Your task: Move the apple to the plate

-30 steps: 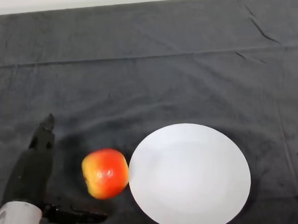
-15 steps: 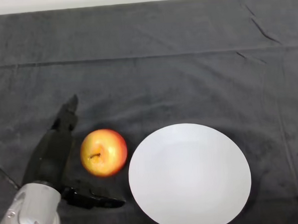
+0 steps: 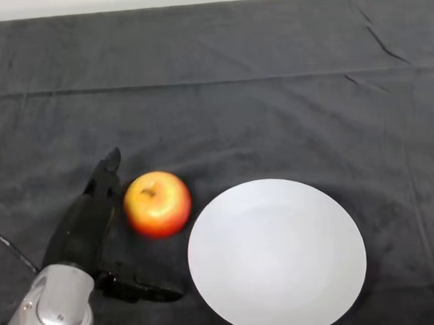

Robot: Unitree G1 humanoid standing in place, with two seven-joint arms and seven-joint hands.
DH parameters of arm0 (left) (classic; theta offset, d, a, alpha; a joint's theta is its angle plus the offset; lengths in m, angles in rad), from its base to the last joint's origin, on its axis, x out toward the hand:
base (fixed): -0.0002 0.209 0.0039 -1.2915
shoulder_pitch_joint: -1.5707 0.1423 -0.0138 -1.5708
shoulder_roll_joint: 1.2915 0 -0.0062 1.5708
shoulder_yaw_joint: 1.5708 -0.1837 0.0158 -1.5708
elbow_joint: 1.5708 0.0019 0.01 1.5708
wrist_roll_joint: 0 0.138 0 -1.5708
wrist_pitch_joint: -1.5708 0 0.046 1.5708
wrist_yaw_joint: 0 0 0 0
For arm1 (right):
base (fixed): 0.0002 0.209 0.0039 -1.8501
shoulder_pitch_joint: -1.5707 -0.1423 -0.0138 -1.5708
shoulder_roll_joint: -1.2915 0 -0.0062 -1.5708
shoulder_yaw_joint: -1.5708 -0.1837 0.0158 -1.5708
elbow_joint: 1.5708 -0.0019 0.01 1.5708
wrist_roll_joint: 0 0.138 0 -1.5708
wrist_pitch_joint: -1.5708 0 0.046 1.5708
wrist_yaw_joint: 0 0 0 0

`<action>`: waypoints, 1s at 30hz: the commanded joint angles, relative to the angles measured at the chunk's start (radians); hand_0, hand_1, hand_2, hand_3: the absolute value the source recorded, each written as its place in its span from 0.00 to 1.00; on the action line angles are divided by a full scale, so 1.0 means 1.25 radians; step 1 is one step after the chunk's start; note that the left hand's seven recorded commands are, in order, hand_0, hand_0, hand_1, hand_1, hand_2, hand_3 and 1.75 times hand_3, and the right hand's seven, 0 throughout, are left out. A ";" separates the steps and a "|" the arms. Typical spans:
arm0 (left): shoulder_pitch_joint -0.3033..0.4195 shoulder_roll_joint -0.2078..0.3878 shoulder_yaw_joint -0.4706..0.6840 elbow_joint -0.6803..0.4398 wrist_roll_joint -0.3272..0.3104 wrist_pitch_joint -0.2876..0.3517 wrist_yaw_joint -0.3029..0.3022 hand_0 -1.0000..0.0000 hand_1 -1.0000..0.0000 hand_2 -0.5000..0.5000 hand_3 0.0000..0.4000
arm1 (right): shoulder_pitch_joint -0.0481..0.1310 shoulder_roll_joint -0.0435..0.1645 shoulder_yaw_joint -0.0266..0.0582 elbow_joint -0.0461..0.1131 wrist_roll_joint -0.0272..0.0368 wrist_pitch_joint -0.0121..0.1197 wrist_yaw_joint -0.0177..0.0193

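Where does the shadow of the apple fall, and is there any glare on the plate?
Head view: the apple casts a soft dark shadow on the cloth just below it, beside the robot hand; the plate looks evenly white, with no bright glare spot.

A red and yellow apple (image 3: 158, 203) sits on the dark-clothed table, in the near left part of it, stem dimple turned upward and slightly toward the far edge. Just beside it on the right, close to the near edge, lies a round white plate (image 3: 277, 255), flat and bare. The apple rests on the cloth, very near the plate's left rim.
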 commanded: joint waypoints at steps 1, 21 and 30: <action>-0.033 -0.004 0.023 0.046 0.011 -0.018 0.020 1.00 1.00 0.50 0.00 | 0.004 -0.008 -0.0141 -0.005 0.0125 -0.005 -0.0001; -0.040 -0.026 0.025 0.081 0.019 -0.066 0.086 0.00 0.00 0.50 1.00 | 0.006 -0.006 -0.0133 -0.008 0.0125 -0.005 -0.0016; -0.056 -0.015 0.042 -0.011 0.019 0.006 0.077 0.00 0.00 0.50 1.00 | 0.006 -0.006 -0.0133 -0.009 0.0126 -0.005 -0.0018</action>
